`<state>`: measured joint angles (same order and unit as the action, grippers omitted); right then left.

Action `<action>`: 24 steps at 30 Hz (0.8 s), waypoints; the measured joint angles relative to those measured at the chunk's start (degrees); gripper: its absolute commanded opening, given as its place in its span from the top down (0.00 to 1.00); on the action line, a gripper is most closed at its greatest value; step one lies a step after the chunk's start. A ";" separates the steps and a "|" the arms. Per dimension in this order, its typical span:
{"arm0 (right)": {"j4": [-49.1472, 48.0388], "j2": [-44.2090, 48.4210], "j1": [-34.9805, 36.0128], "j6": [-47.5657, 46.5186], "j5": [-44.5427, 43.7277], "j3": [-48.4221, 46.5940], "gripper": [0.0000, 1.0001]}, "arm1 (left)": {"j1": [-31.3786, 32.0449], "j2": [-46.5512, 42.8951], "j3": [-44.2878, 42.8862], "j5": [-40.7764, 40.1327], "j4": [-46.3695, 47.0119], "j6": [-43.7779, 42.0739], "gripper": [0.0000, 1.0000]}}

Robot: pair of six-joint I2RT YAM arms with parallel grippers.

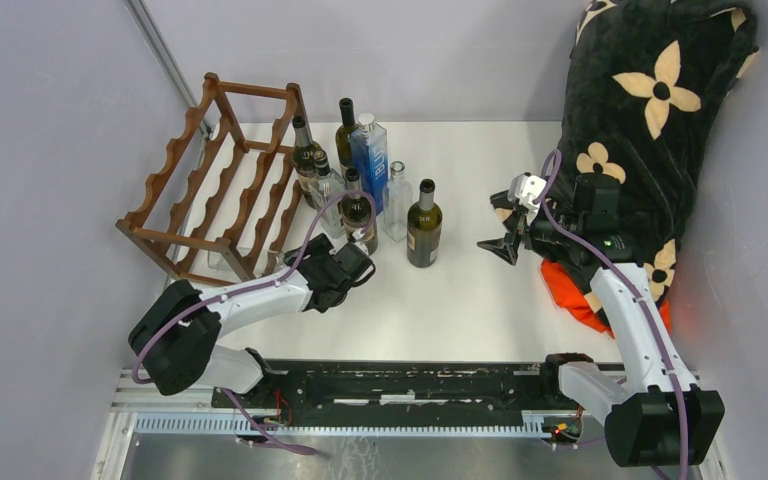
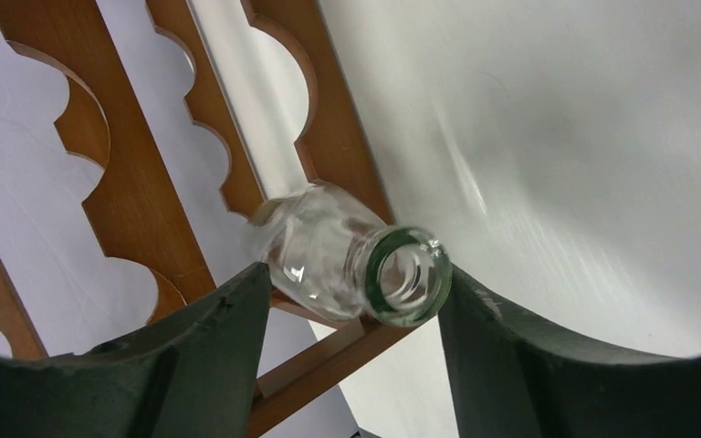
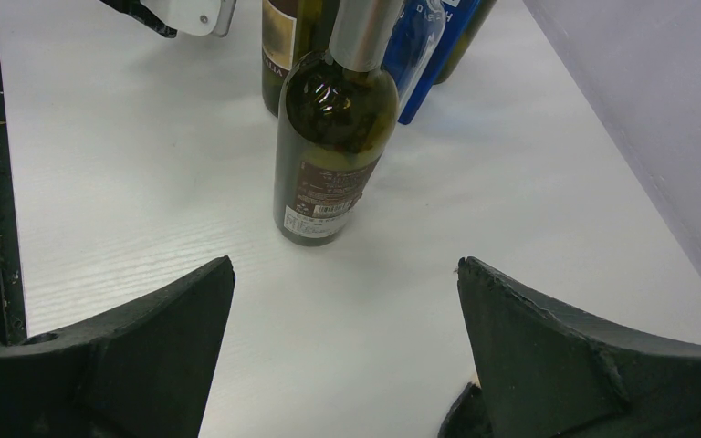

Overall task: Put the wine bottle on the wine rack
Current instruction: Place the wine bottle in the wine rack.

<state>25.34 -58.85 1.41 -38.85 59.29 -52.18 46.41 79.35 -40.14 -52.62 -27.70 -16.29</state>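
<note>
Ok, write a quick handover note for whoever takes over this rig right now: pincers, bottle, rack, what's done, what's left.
Left pincer: open, straddling the neck of the clear glass bottle, not clamped.
Right pincer: open, empty, facing the dark green labelled bottle standing on the white table.
The clear bottle lies on the reddish-brown scalloped wooden rack, mouth toward the left wrist.
Done: bottle laid on rack, apparently.
Left: back the left arm away without nudging it.

rear bottle label, perhaps reading "LIA"
</note>
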 measured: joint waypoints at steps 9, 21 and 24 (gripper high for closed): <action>0.07 0.04 0.00 -0.22 0.00 0.00 0.02 | -0.13 -1.14 -4.61 3.82 -5.35 5.05 0.04; 1.79 0.09 0.00 -2.56 -1.03 0.00 0.02 | -0.11 -4.37 -9.29 10.38 -11.91 9.75 0.05; 1.81 0.07 0.00 -2.64 -1.07 0.00 0.02 | -0.11 -5.07 -9.31 11.28 -12.83 9.77 0.05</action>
<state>27.16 -58.78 1.41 -41.50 58.22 -52.18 46.30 74.28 -49.45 -41.34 -40.53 -6.52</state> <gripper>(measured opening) 0.982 0.956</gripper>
